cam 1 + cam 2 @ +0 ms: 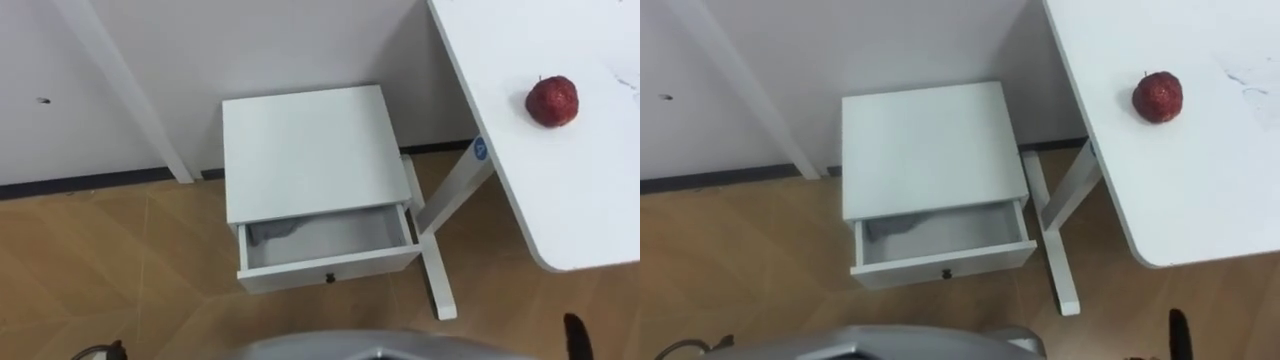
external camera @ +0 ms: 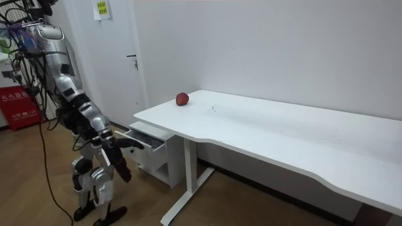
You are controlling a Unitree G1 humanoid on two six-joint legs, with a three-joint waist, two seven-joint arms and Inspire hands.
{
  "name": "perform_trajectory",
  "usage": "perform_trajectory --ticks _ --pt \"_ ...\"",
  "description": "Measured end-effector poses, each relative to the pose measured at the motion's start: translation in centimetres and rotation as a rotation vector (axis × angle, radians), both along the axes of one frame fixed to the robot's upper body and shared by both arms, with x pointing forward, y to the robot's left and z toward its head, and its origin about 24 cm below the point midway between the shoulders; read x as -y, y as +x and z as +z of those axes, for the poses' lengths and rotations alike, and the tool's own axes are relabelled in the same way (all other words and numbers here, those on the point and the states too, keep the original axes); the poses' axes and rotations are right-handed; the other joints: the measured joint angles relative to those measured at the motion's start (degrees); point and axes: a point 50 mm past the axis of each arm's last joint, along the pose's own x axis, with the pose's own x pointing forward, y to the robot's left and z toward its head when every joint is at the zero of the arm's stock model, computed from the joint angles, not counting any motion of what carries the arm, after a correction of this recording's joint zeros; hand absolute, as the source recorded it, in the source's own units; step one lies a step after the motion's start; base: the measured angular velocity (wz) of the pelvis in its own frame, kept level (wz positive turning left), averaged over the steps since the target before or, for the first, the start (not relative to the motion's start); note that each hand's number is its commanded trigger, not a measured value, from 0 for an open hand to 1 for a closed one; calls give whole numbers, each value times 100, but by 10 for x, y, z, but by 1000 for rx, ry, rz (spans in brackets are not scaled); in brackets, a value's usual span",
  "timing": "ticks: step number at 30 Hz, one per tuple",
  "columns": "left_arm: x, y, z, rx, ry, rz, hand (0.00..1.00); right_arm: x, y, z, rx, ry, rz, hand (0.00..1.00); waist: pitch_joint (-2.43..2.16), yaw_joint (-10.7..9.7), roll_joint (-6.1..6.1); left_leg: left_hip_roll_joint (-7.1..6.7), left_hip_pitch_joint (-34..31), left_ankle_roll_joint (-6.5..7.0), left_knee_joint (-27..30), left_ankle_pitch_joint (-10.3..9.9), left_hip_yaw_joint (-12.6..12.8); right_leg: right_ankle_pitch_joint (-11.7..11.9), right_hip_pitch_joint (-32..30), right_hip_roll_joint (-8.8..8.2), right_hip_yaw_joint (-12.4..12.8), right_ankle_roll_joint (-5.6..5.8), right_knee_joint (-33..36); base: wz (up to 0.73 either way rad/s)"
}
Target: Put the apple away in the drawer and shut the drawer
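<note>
You see a small white square cabinet (image 1: 305, 150) standing against the wall. Its single white drawer (image 1: 328, 262) is pulled out toward the robot, so you look into its pale grey inside. A small dark knob (image 1: 330, 278) sits in the middle of the drawer front. The dark red round apple (image 1: 552, 100) is not in the drawer. It lies on the white flat desk (image 1: 560, 200) to the right of the cabinet, well apart from it.

In the room view the robot stands just before the cabinet, facing the drawer. The right robot hand (image 1: 574, 335) shows low, right of the cabinet. The left robot hand (image 2: 130, 143) is near the drawer front. Both are spread open.
</note>
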Motion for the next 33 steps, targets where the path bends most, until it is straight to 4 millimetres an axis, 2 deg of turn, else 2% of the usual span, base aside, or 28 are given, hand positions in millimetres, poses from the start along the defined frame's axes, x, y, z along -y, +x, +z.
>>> perform_trajectory --ticks 3,5,6,10,12,15,19,21,25,27,30,33 --pt "-5 5 4 42 21 7 0 22 21 21 73 -102 -46 0 20 -88 -23 -3 -61 0 13 0 3 1 -40 -3 9 3 -1 1" --pt "-6 6 6 56 28 3 0 31 32 32 95 -137 -54 0 18 -113 -67 -1 -94 1 12 1 5 1 -99 -1 6 4 10 0" --pt "-6 9 6 68 29 -1 0 37 38 39 107 -153 -64 0 48 -134 -92 -1 -99 1 12 1 4 2 -102 0 -12 3 9 0" --pt "-10 17 10 112 43 -5 0 57 42 59 113 -209 -120 0 47 -133 -119 -3 -155 1 11 1 9 3 -117 31 -14 4 10 0" --pt "-10 15 10 117 43 -8 0 70 47 76 94 -271 -127 0 50 -121 -110 -6 -177 1 -6 1 9 5 -105 39 -3 6 15 -4" --pt "-9 14 10 117 42 -10 0 80 57 103 87 -391 -108 0 46 -113 -91 8 -177 1 -8 1 16 5 -112 56 4 5 14 -1" --pt "-9 15 10 125 30 -16 0 86 70 129 87 -514 -73 0 47 -80 -95 18 -167 1 -7 1 13 7 -102 65 25 3 10 0" --pt "-8 15 9 121 24 -19 0 85 80 140 35 -598 6 0 52 -60 -85 15 -185 1 -7 1 7 7 -109 58 -12 2 1 2" --pt "-8 15 9 121 21 -22 0 83 90 152 -74 -726 116 0 57 31 -81 9 -185 1 -1 1 7 14 -110 56 -7 2 11 1" --pt "-7 13 9 111 21 -30 0 81 99 162 -188 -870 226 0 63 72 -58 9 -178 1 10 1 3 15 -113 53 -15 2 48 0" --pt "-6 11 8 100 17 -45 0 78 115 172 -237 -990 350 0 78 128 -31 14 -135 1 16 1 6 15 -111 55 -5 1 85 0" --pt "-3 12 8 98 10 -70 0 75 125 175 -235 -1032 448 0 95 205 -58 17 -141 1 24 1 6 16 -118 53 -9 -3 80 0"
